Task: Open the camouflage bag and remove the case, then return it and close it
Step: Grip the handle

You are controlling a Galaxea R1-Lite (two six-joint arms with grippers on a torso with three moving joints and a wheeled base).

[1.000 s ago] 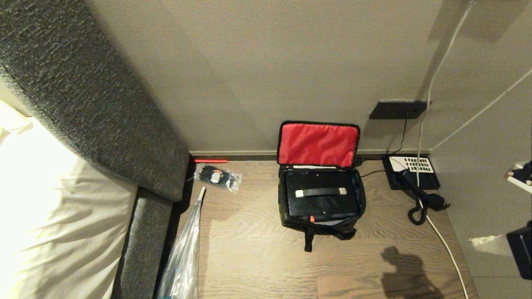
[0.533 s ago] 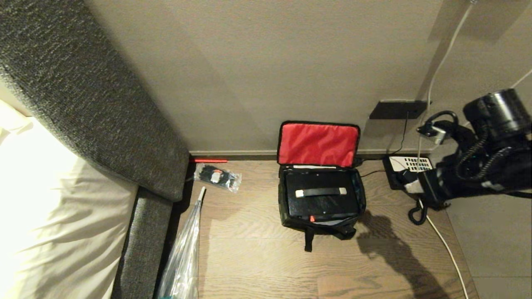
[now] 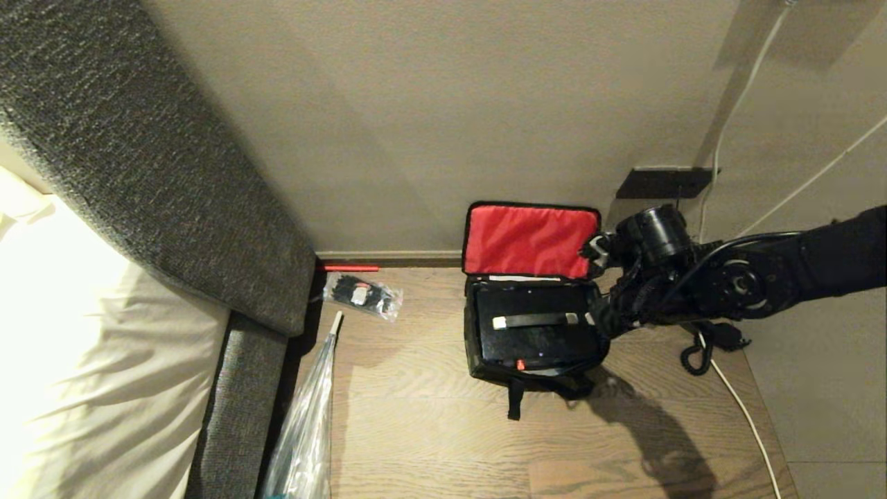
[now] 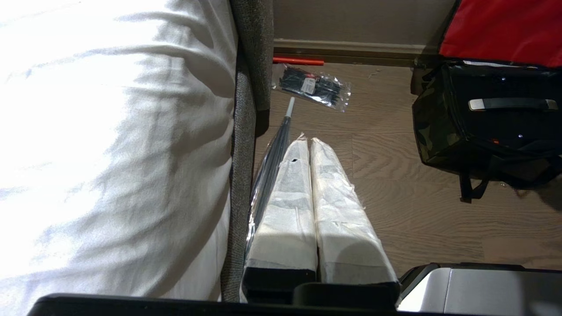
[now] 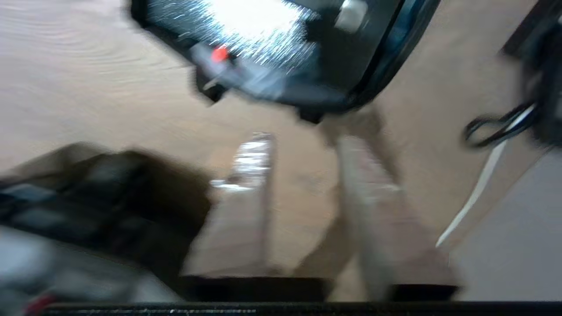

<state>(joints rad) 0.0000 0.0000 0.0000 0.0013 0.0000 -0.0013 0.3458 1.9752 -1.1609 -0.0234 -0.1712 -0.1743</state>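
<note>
The camouflage bag (image 3: 533,360) stands open on the wooden floor by the wall, its red-lined lid (image 3: 530,239) upright. Inside lies the black case (image 3: 537,333) with a pale-ended handle (image 3: 533,320). My right gripper (image 3: 596,322) reaches in from the right and hovers at the bag's right rim. In the right wrist view that gripper (image 5: 303,140) is open, with bare floor between its fingers and the bag (image 5: 373,66) just beyond them. My left gripper (image 4: 306,141) is parked low beside the bed, shut and empty, with the bag (image 4: 439,127) and case (image 4: 505,120) off to its side.
A black telephone's coiled cord (image 3: 696,357) and a white cable (image 3: 745,416) lie right of the bag, under my right arm. A clear packet (image 3: 364,294) and a plastic-wrapped umbrella (image 3: 308,416) lie left, beside the grey headboard (image 3: 173,194) and bed (image 3: 90,360).
My right arm has swept in from the right edge, past the telephone, to the bag's right rim. The bag, the case and the left arm have not moved.
</note>
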